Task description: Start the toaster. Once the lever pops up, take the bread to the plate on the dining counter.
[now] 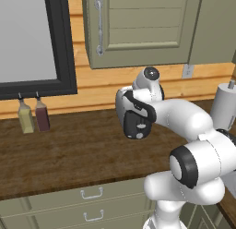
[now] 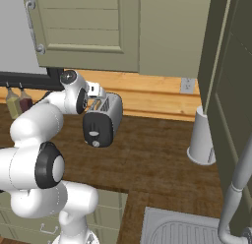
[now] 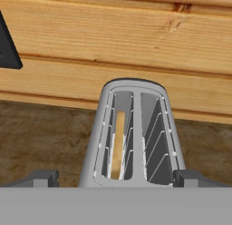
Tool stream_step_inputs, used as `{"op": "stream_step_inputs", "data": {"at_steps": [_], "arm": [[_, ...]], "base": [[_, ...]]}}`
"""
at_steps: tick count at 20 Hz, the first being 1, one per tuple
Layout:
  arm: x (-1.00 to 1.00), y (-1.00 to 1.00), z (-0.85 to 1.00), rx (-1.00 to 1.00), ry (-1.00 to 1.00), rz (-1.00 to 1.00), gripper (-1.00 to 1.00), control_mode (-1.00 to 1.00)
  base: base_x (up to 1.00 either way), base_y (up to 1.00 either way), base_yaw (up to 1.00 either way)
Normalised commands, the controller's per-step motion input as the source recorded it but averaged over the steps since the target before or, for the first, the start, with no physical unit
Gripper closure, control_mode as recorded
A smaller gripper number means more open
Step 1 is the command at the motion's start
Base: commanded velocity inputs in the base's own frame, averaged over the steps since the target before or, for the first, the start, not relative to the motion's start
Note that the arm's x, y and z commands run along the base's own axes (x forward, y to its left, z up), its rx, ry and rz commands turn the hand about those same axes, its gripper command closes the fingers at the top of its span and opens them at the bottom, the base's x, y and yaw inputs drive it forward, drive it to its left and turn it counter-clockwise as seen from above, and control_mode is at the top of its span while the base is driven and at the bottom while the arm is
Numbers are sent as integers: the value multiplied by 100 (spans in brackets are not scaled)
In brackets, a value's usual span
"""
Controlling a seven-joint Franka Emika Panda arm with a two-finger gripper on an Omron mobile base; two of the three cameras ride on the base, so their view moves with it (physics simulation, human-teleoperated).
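A: Biggest worry first. The toaster sits mid-left of the right base view on the dark wood counter, and the gripper hangs right over its near end. From the hand view the fingertips stand wide apart, one at each lower corner, gripping nothing.

B: So what goes wrong?

A: I'd judge the lever is the risk. It's a small tab on the black end panel, low and facing us. A push that lands on the shiny body could shove the toaster along the counter instead of starting it.

B: And the bread?

A: Sunk in the left slot in the hand view, a thin tan slice. Reaching in early could jam a finger on the slot wires.

B: Anything in the way?

A: The paper towel roll stands at right, well apart. Two bottles at the left of the left base view, also well apart.
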Motion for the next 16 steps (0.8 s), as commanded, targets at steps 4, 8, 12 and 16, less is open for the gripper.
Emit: {"op": "stream_step_inputs", "data": {"at_steps": [4, 8, 12, 16], "arm": [[0, 0, 0, 0, 0, 0, -100, -100], [0, 0, 0, 0, 0, 0, -100, -100], [0, 0, 0, 0, 0, 0, -100, -100], [0, 0, 0, 0, 0, 0, -100, -100]], "base": [[0, 0, 0], [0, 0, 0], [0, 0, 0], [0, 0, 0]]}}
